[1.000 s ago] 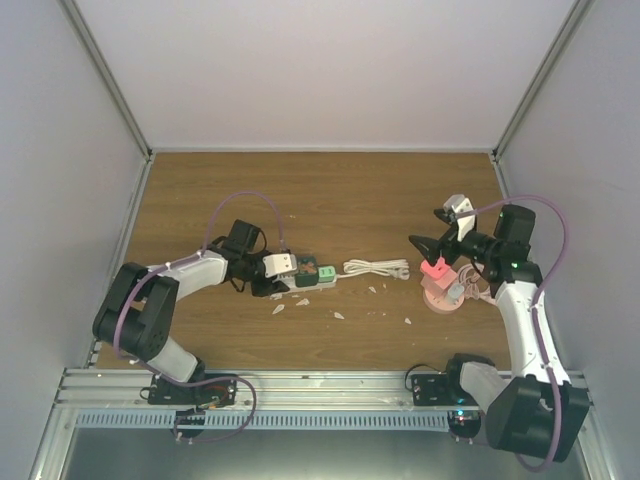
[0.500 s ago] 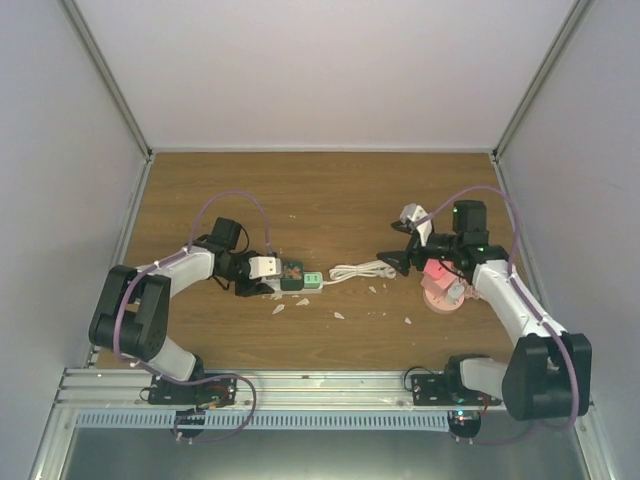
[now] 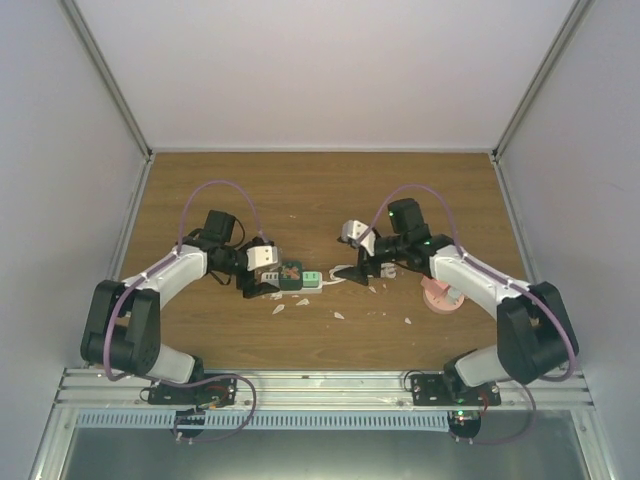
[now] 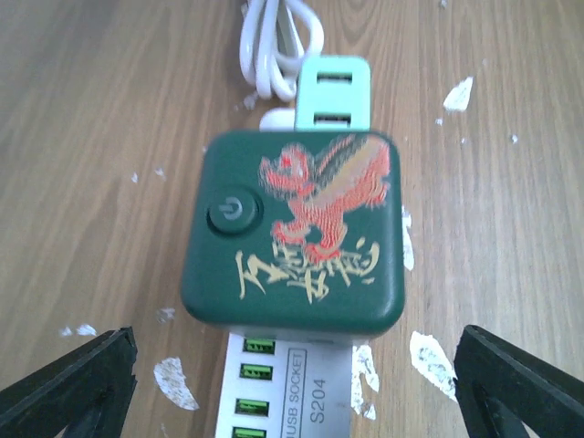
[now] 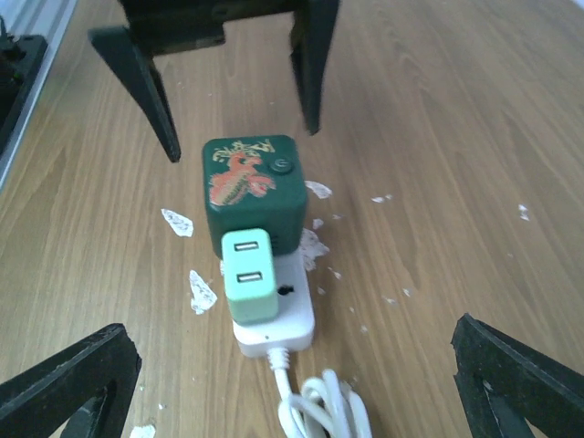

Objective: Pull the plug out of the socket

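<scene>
- While both arms lean in over the table [image 3: 330, 190], you have the white power strip [image 4: 301, 401] lying flat on the wood between them, near the middle.
- Your target, the dark green plug [image 4: 292, 228], sits seated on top of that strip. It is a rounded cube with a red dragon print, gold lettering and a power button on its upper face.
- Just beyond it on the same strip sits a smaller mint plug [image 4: 334, 91], pressed up against the green cube's side, with two slots facing up.
- Your left gripper [image 4: 292, 360] has its fingers spread wide and clamps nothing. In its own wrist view the tips frame the strip at the bottom corners, with the green plug ahead and clear of both.
- From the right wrist view, those same dark fingers stand just behind the green plug, one on each side, not touching it.
- Your right gripper [image 5: 292, 328] is also spread wide and empty. It faces the strip's cord end, with both plugs ahead of it.
- A white cord [image 4: 274, 46] leaves the strip past the mint plug and bunches in loops toward the right gripper.
- White flecks [image 4: 173, 383] dot the wood around the strip.
- A round pink socket with a pink plug on it rests on the table near the right arm, well apart from the strip.
</scene>
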`<state>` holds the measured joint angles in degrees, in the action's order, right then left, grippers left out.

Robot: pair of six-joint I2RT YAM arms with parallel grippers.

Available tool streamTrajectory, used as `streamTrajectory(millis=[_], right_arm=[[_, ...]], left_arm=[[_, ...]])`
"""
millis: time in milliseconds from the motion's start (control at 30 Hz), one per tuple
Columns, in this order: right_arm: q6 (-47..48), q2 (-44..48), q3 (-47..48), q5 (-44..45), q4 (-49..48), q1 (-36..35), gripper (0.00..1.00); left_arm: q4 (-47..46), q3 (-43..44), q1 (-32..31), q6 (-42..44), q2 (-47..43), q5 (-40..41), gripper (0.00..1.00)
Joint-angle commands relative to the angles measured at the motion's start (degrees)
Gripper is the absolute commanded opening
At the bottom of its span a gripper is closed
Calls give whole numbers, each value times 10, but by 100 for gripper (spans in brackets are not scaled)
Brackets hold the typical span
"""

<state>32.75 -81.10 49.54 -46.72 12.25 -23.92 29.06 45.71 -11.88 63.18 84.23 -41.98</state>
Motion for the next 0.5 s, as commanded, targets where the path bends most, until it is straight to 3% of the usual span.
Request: streamTrajectory(millis=[0, 233, 467], right_arm=[[28, -35, 17, 41, -37, -53, 93], [50, -94, 31, 67, -63, -113, 85], [46, -141, 38, 77, -92, -148, 66]], left_arm=[[-16, -1, 3, -42, -39, -47, 95], [-24, -3, 3, -67, -38, -65, 95], [-38, -11, 1, -87, -34, -78, 94]])
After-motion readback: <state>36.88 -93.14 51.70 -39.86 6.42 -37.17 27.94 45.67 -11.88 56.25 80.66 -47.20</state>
